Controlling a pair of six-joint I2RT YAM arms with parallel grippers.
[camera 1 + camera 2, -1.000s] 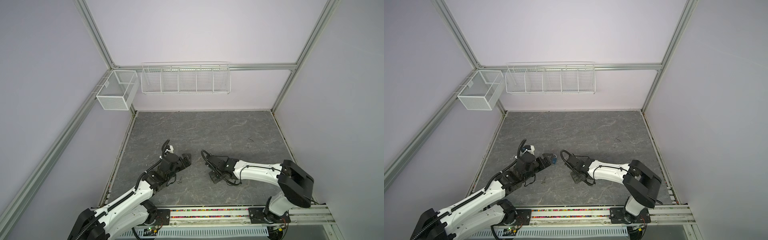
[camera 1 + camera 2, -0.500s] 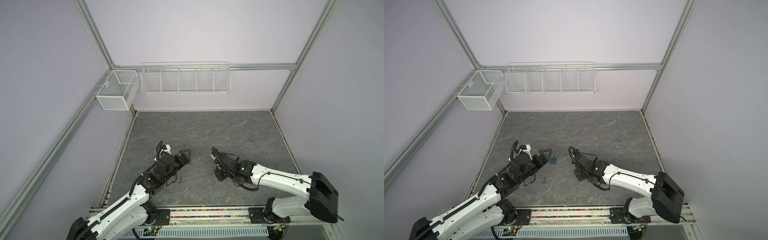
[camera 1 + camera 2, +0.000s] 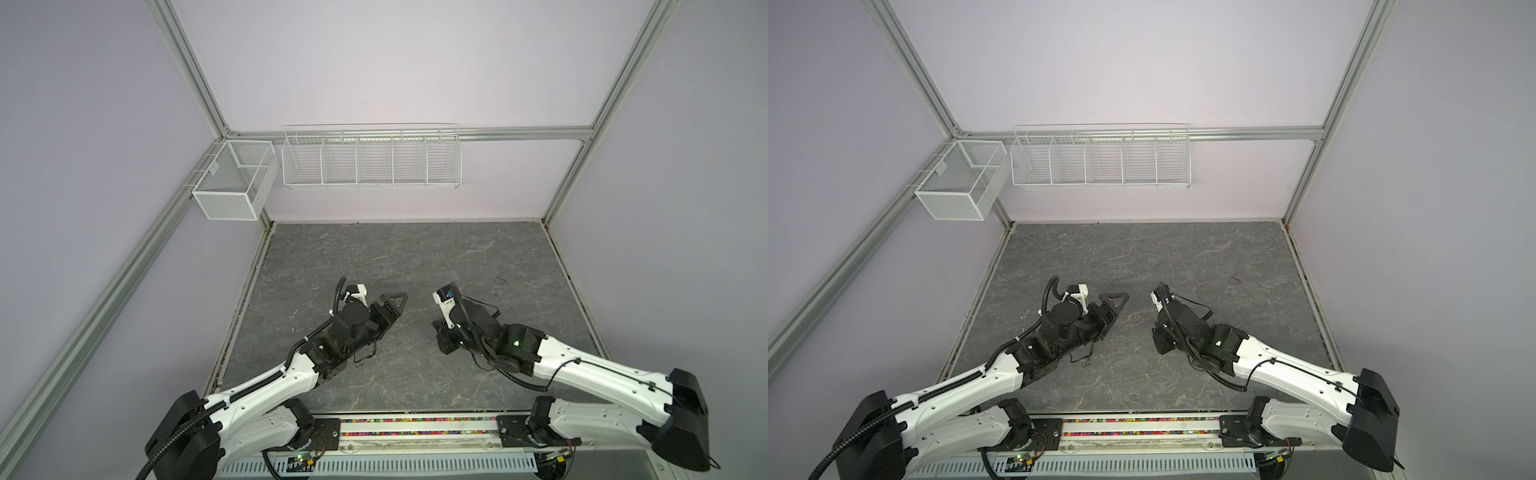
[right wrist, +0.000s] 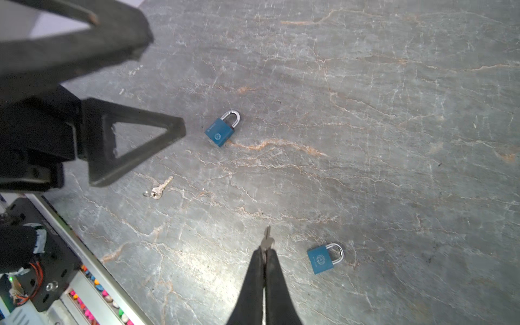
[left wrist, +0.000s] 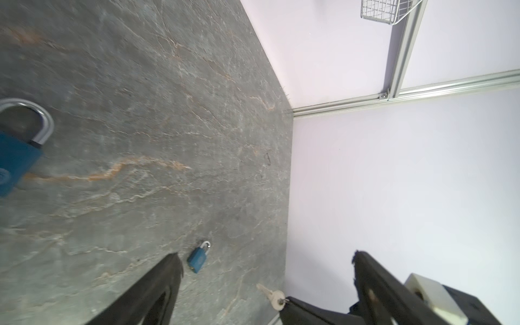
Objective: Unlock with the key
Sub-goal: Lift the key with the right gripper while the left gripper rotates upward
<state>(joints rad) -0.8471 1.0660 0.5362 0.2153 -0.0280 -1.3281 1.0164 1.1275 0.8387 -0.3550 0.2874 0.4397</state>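
Note:
In the right wrist view my right gripper [image 4: 265, 251] is shut on a small silver key [image 4: 266, 238] that sticks out past the fingertips, above the floor. A blue padlock [image 4: 324, 258] with its shackle closed lies just beside it. Another blue padlock [image 4: 222, 128] lies flat farther off, right in front of my left gripper's triangular finger [image 4: 135, 146]. My left gripper [image 5: 267, 270] stands open and empty; the near padlock [image 5: 17, 152] sits below it at the frame edge. In both top views the arms cover the padlocks; left gripper [image 3: 397, 305], right gripper [image 3: 442, 338].
A spare key on a ring [image 4: 157, 190] lies on the grey stone floor [image 3: 415, 257] by the left arm, also in a top view [image 3: 1087, 364]. White wire baskets [image 3: 372, 156] [image 3: 232, 183] hang on the back wall. The arm rail [image 3: 415, 428] runs along the front edge.
The right arm has swung its elbow out to the right with the key still in its grip. The left arm has moved a little to the right, and its gripper now covers the padlock in the top views.

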